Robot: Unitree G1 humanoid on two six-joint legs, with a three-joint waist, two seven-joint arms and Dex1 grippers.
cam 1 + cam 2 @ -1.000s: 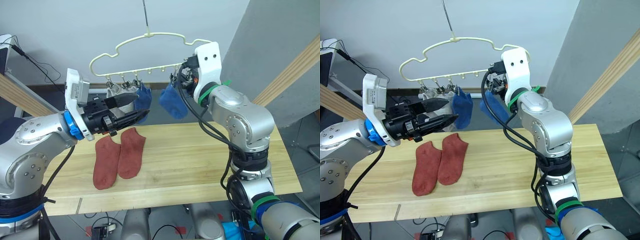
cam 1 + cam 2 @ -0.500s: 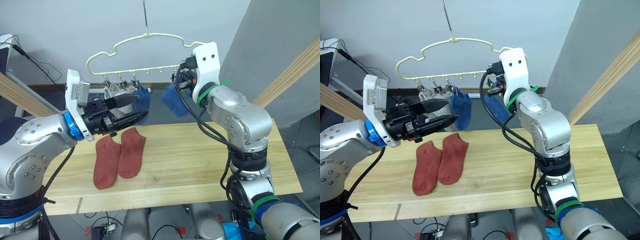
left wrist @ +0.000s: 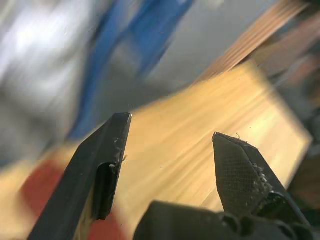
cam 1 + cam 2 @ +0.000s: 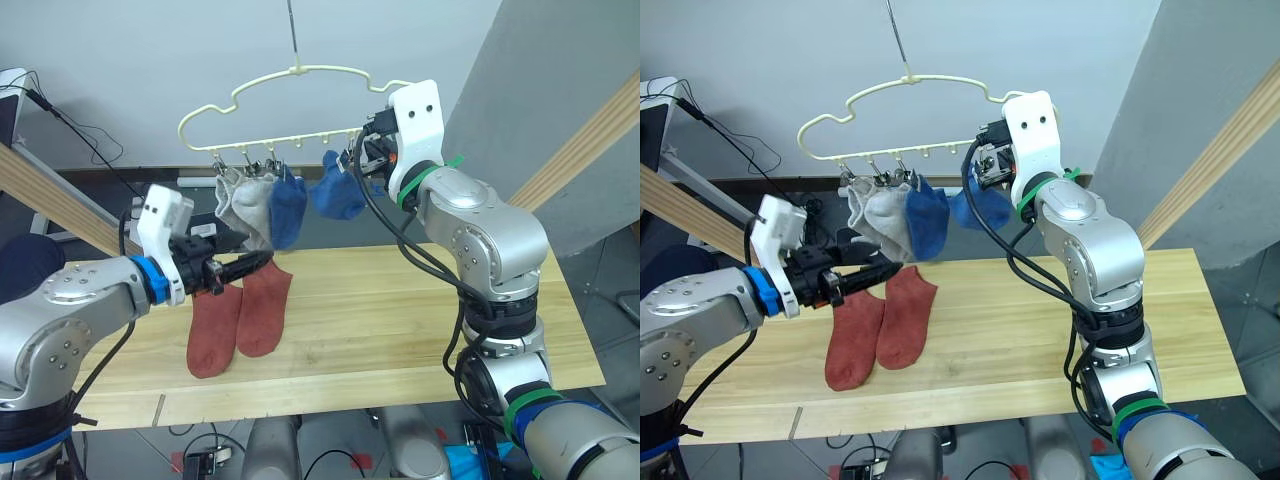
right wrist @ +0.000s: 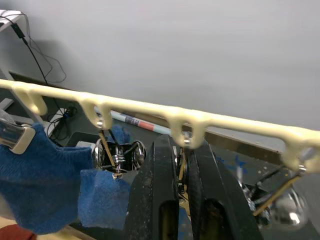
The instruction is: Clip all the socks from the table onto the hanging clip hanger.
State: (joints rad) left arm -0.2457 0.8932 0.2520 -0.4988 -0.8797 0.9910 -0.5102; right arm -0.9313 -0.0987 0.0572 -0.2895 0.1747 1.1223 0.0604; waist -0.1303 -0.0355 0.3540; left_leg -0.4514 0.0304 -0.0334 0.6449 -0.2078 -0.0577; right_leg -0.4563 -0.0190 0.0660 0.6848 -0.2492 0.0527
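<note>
Two rust-red socks (image 4: 238, 315) flat on the table (image 4: 400, 310), side by side and touching along their length, toes toward the near edge, left of the table's middle; not yet clipped. Above, on the clip hanger (image 4: 290, 105), two light grey socks (image 4: 245, 200) bunched together at the left clips, a blue sock (image 4: 288, 205) just right of them and touching, and a second blue sock (image 4: 338, 195) further right under the next clips, all drooping limp and creased. Pale-yellow wire outline hung by a metal hook from above, with free silver clips further right along the lower bar, seen close in the right wrist view. Left gripper (image 3: 170, 165) still well above the table, just beside the red pair's cuffs, fingers spread with nothing between them. Right gripper (image 5: 182, 190) up at the hanger bar beside the second blue sock, fingers pressed nearly together around what looks like a clip's wire stem, though hard to tell whether actually pinched or merely alongside. Main risk from here: grabbing both red socks at once, since touching edges invite a double pick. Also a risk of the hanger swinging or tilting on its single hook if pushed by the right gripper, shaking loose a soft sock held only by a small clip bite. Thin knit liable to slip from a shallow pinch.
</note>
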